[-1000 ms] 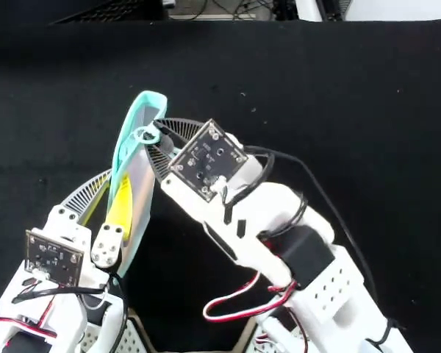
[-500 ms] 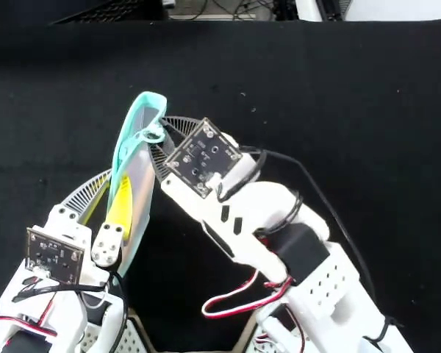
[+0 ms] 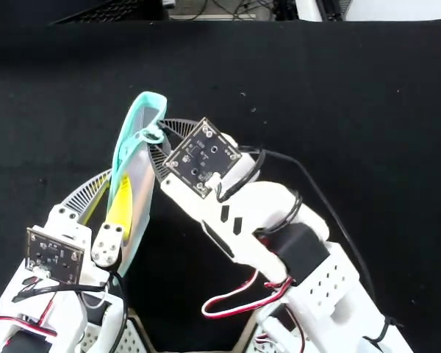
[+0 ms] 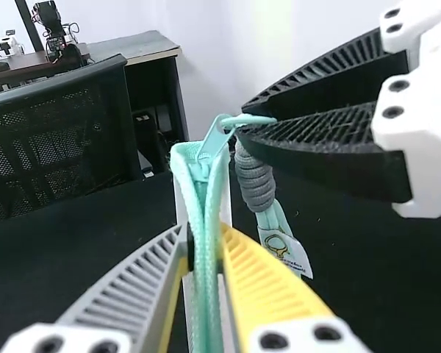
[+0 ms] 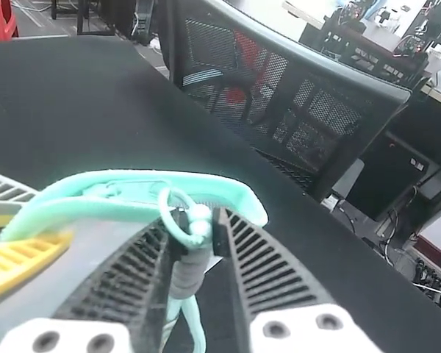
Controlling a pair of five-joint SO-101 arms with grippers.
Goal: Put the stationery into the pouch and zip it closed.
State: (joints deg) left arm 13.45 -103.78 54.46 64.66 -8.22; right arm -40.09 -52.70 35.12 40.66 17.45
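Observation:
A teal-edged pouch (image 3: 141, 187) is held on edge above the black table. My left gripper (image 3: 119, 178), with one grey and one yellow finger, is shut on the pouch's zipper edge (image 4: 203, 220) near its lower end. My right gripper (image 3: 159, 138), with black ribbed fingers (image 5: 259, 265), is shut on the zipper pull (image 5: 193, 220) near the pouch's far end. From the pull hang a grey cord (image 4: 254, 182) and a small tag (image 4: 285, 254). The left wrist view has the right gripper (image 4: 239, 140) close beside the pull. What lies inside the pouch is hidden.
The black table (image 3: 353, 103) stretches open to the right and beyond the pouch. Both arm bases crowd the near edge, with red and white cables (image 3: 235, 298) under the right arm. Black mesh furniture (image 4: 59, 140) stands beyond the table.
The right arm has shifted slightly left and turned a little, with the zipper pull still in its fingers. The left arm and the pouch have stayed put.

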